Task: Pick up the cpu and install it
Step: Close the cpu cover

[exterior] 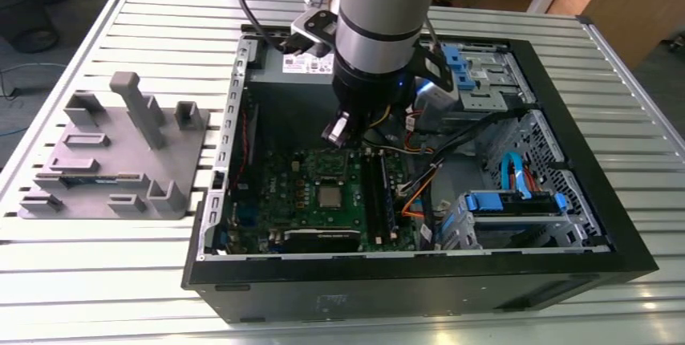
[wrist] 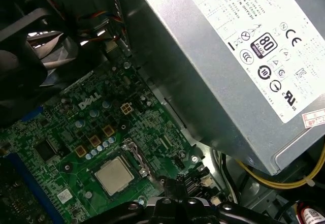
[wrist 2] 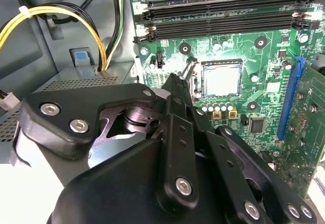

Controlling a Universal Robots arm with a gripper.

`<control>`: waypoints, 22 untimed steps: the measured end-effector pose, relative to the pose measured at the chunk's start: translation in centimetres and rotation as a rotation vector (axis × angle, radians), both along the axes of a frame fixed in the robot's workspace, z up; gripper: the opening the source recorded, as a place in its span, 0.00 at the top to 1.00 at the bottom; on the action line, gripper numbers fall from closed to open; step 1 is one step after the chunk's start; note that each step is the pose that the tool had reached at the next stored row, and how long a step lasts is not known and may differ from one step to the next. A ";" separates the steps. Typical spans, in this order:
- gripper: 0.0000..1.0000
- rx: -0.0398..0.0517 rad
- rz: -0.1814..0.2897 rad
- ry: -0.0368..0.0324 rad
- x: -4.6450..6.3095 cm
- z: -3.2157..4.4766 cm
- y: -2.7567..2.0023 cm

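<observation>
Hovering over the open computer case [exterior: 631, 261], the pincer [wrist 2: 179, 82], clenched and empty, has the cpu [wrist 2: 222, 80] seated on the motherboard [wrist 2: 264, 61], just off its tip toward three o'clock in the second wrist view.

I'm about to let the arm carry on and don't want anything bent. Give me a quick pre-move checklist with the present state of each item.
1. cpu lies in the socket on the motherboard: ok; it lies flat and square there in both wrist views.
2. Gripper off the cpu: ok; its tip sits apart from the chip in the second wrist view.
3. Jaws empty: ok; they are shut on nothing.
4. Socket lever locked: cannot tell.
5. Yellow cables away from the socket: ok; they run beside the power supply.
6. Grey parts tray out of the arm's way: ok; it sits outside the case, on the exterior view's left.
</observation>
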State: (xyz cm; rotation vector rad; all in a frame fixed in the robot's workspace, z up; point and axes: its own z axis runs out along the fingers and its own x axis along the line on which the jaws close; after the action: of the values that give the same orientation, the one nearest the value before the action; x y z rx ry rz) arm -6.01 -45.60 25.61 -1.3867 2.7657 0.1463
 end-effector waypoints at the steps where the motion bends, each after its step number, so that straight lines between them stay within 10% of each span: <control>1: 0.87 -0.0011 0.001 0.0000 0.0 -0.04 -0.10; 22: 0.87 -0.0024 -0.003 0.0000 0.0 -0.31 -0.05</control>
State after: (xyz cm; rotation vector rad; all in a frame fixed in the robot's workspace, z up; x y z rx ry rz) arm -5.99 -45.65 25.30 -1.3836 2.7685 0.1430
